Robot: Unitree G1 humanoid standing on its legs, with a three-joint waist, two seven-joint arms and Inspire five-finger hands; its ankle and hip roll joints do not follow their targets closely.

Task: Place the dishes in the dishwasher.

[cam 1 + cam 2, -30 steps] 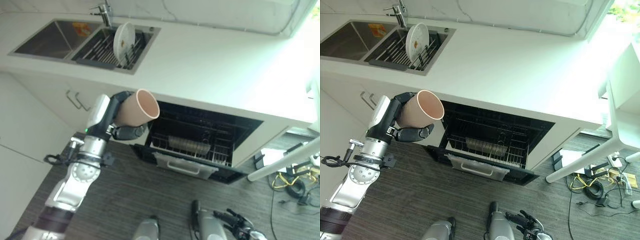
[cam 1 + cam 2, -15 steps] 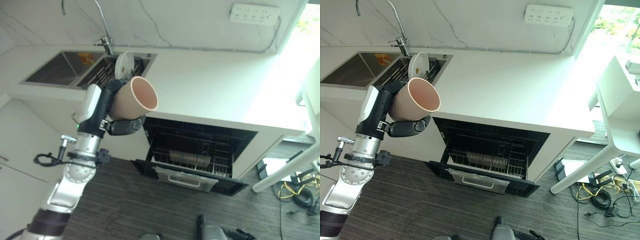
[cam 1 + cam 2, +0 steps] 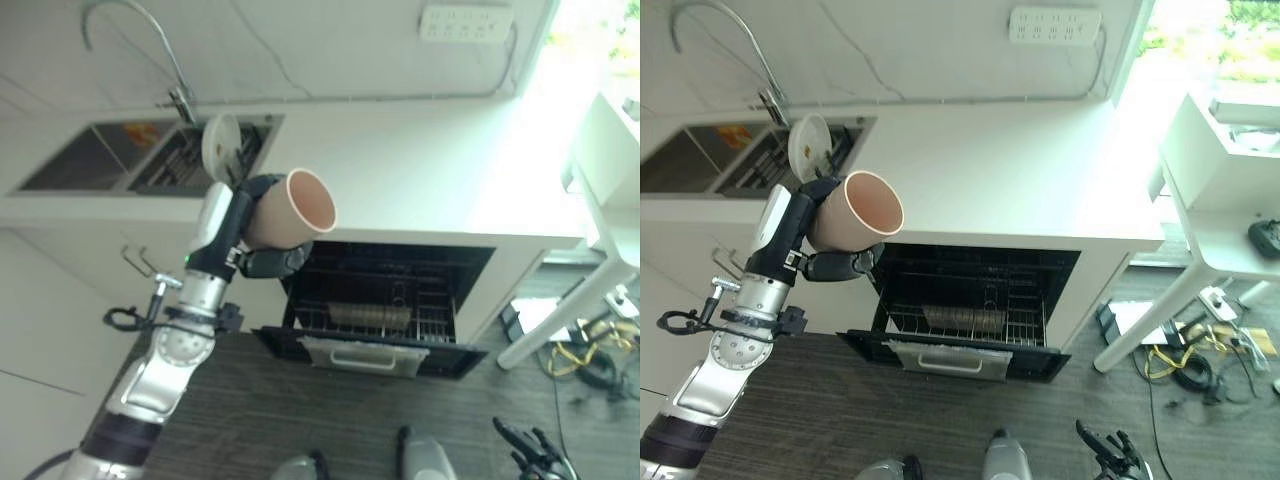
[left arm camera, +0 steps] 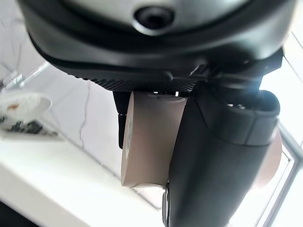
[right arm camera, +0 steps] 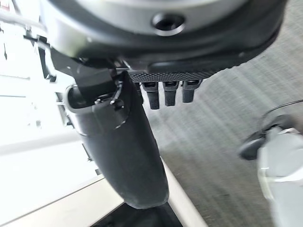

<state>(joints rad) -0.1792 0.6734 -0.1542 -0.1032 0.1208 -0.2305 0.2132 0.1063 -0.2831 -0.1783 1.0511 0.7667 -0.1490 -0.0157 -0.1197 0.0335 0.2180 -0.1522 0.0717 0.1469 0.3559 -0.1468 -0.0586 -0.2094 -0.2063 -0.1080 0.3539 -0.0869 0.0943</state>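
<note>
Kitchen surroundings, away from the dishes

A curved faucet (image 3: pixel 715 30) rises behind the double sink (image 3: pixel 700 160) set in the white counter (image 3: pixel 1010 170). A white power strip (image 3: pixel 1055 22) is fixed to the marbled wall. To the right, a white table (image 3: pixel 1220 215) stands over tangled cables (image 3: pixel 1200 355) on the dark wood-grain floor (image 3: pixel 830 420).

Cup (image 3: pixel 290 208) now nearer the open dishwasher (image 3: pixel 385 300).

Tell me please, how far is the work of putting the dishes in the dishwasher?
Done: the dishwasher stands open, its rack pulled out. In hand: the left hand grips a pink cup, held above the floor, left of the opening, not yet in the rack. Left: the cup, and the white plate standing in the sink rack. The right hand hangs low, open.
</note>
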